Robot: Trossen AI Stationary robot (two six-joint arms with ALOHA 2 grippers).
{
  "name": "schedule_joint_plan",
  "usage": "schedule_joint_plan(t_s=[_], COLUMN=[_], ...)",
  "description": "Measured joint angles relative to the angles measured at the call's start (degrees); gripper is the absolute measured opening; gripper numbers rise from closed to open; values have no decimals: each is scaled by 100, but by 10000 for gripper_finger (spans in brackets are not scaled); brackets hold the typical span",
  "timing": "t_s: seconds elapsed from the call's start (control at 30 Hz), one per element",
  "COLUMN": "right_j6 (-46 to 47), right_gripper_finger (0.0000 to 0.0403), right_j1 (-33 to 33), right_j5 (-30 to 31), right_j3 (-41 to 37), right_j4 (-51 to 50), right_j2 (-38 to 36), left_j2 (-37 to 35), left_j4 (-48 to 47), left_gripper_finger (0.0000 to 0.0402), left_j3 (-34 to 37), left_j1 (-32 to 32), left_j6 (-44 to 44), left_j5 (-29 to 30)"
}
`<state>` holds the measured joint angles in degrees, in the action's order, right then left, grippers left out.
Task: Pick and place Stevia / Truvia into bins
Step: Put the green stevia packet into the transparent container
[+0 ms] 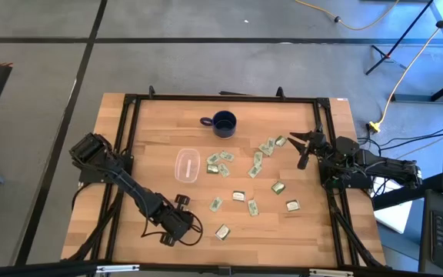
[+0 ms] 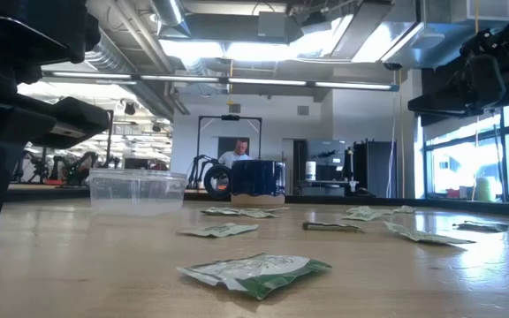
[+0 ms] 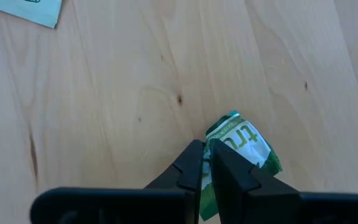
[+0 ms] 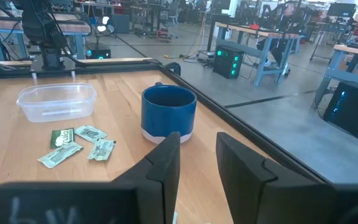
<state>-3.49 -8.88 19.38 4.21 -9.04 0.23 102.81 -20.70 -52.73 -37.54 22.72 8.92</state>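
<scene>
A sachet (image 3: 241, 149) is being pinched by the nearly closed left gripper (image 3: 207, 163), low centre-right of frame.

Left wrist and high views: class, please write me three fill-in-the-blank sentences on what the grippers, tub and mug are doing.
1. The left gripper is shut on a ____ near the table's front edge.
2. The clear tub holds ____ sachets so far.
3. The right gripper hangs open near the table's right side, not far from the dark blue ____.

Missing words: sachet; no; mug
</scene>
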Motion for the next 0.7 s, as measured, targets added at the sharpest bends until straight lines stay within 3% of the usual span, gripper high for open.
schedule_joint_plan(t_s=[0.3,0.6,0.7], right_j6=[0,-3,-20], right_gripper_finger=[108,108,108], right_j1=[1,2,2], right_j5=[0,0,0], right_j3=[0,0,0], right_j4=[0,2,4], right_j2=[0,0,0], left_j2=[-762,-1890,-2017], left_j4=[-151,-470,-911], left_gripper_finger=[21,21,21], left_j3=[61,37,37], left_j1=[249,1096,1460], left_j6=[116,597,567], left_j5=[-70,1544,1737])
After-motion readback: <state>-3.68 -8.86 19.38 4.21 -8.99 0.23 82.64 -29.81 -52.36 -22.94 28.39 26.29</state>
